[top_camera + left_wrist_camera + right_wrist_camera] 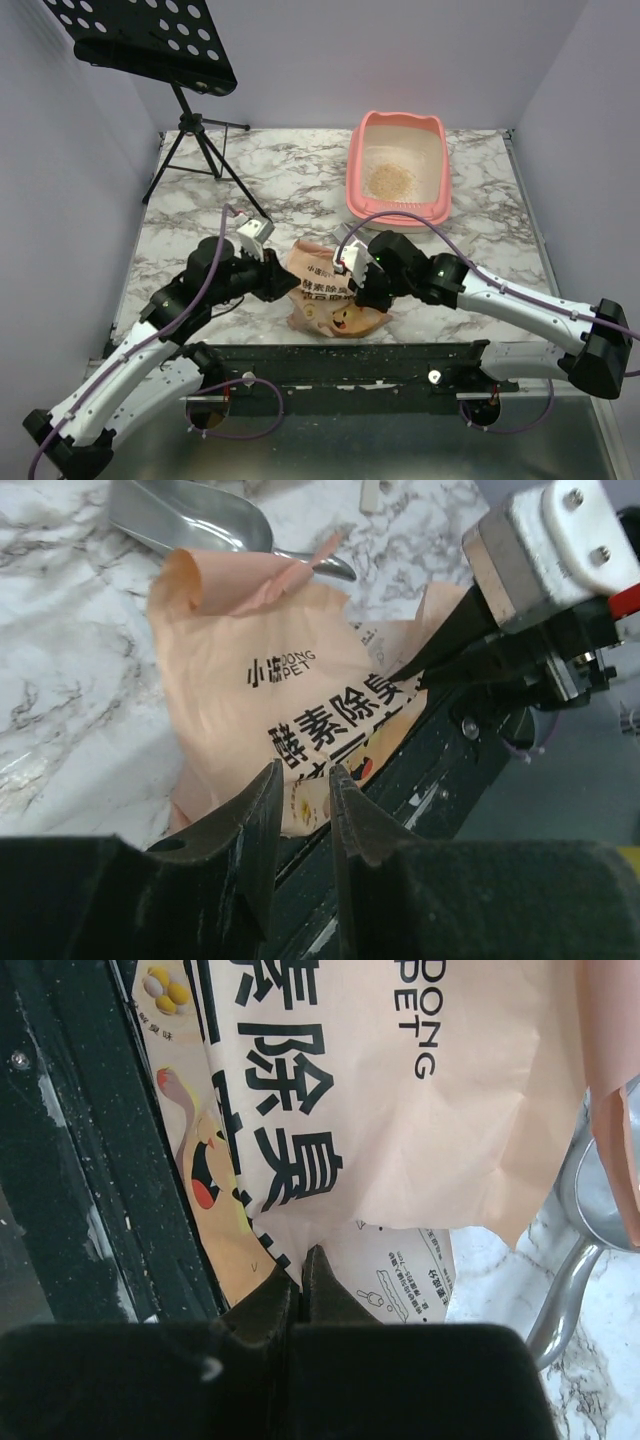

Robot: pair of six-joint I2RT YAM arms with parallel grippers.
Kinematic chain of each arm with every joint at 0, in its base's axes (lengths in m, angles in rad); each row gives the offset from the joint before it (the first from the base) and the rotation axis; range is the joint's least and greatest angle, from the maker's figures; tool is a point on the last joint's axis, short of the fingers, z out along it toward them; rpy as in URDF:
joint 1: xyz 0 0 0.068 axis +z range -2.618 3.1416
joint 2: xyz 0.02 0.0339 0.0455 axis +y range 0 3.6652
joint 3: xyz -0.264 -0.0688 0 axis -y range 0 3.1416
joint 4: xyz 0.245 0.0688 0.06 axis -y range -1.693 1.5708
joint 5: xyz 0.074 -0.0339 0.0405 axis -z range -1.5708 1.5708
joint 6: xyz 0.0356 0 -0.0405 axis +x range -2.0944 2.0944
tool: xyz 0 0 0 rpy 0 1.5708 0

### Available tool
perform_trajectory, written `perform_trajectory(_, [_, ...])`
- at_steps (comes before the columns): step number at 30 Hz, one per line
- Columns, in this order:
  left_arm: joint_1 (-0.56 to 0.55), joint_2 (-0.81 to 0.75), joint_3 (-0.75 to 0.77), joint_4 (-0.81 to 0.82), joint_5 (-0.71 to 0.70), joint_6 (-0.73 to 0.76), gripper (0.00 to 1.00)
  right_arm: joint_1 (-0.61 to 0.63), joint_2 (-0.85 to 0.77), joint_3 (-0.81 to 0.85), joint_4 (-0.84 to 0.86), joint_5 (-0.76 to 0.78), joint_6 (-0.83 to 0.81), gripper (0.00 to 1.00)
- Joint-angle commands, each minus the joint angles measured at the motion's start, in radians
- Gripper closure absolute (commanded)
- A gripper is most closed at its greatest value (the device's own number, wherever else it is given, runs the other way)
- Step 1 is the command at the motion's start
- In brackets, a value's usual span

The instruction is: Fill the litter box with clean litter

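While the bag stands on the worktop, you have a gripper at each of its sides, presumably to lift and tip it. Right gripper: fingers pressed together on the bag's lower fold. Left gripper: fingers a slit apart, the bag beyond their tips; not clamped, by my reading. Scoop: just beyond the bag, handle behind its curled flap. Litter box: farther beyond the bag, with only a small heap of clean litter at its middle, so filling is barely begun.
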Motion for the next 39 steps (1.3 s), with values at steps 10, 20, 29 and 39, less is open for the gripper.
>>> perform_trajectory(10, [-0.217,0.162,-0.074,0.34,0.214,0.432,0.54,-0.022,0.02,0.01,0.014,-0.089,0.004,1.0])
perform_trajectory(20, [-0.26,0.207,-0.129,0.379,0.09,0.627,0.41,-0.022,-0.037,-0.008,0.037,-0.089,0.03,0.99])
perform_trajectory(29, [-0.288,0.279,-0.19,0.461,0.096,0.65,0.38,-0.024,-0.049,-0.031,0.055,-0.098,0.044,1.0])
perform_trajectory(39, [-0.289,0.362,-0.186,0.435,0.073,0.66,0.4,-0.024,-0.055,-0.039,0.062,-0.098,0.052,0.99])
